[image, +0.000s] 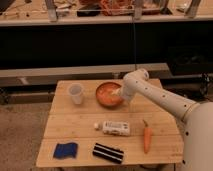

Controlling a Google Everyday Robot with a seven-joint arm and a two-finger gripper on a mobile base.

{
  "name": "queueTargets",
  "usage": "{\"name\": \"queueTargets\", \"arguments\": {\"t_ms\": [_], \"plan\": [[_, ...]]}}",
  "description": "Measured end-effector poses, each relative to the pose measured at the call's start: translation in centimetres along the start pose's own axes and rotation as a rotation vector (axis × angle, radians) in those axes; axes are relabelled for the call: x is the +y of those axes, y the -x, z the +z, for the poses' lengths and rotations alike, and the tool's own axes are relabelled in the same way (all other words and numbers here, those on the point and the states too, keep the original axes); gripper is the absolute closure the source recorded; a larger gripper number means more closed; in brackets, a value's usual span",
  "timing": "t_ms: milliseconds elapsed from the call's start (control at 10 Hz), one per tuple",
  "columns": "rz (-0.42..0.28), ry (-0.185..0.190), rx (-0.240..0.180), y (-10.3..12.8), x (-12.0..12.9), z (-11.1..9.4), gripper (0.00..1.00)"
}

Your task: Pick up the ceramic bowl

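1. Gripper [117,93] is seen lowered over the 3 o'clock side of the ceramic bowl [105,96], its jaws spread wide; nothing is lifted, and the fingers are hard to separate from the pale bowl interior.
2. Whether the rim is touched cannot be told, as that edge of the bowl is covered by the wrist.
3. The white arm [156,98] is cut off at the 4 o'clock corner of the view, where it runs into the robot's body.
4. The ceramic bowl is found at 12 o'clock on the table [75,124], resting flat: round, shallow, orange outside, with a paler speckled inside.
5. A small translucent white cup [76,93] is set upright at 9 o'clock from the bowl, apart from it.
6. The table is made of light wooden slats.
7. At its centre a white bottle [114,128] is laid on its side.
8. An orange carrot [147,139], tapered, is laid at 4 o'clock.
9. A blue sponge [65,150] is placed at 7 o'clock and a black-and-white striped block [108,152] at 6 o'clock.
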Motion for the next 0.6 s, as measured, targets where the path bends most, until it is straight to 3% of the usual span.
{"name": "queueTargets", "arguments": {"t_ms": [600], "plan": [[-0.029, -0.004, -0.019, 0.00, 0.32, 0.17, 0.20]]}}
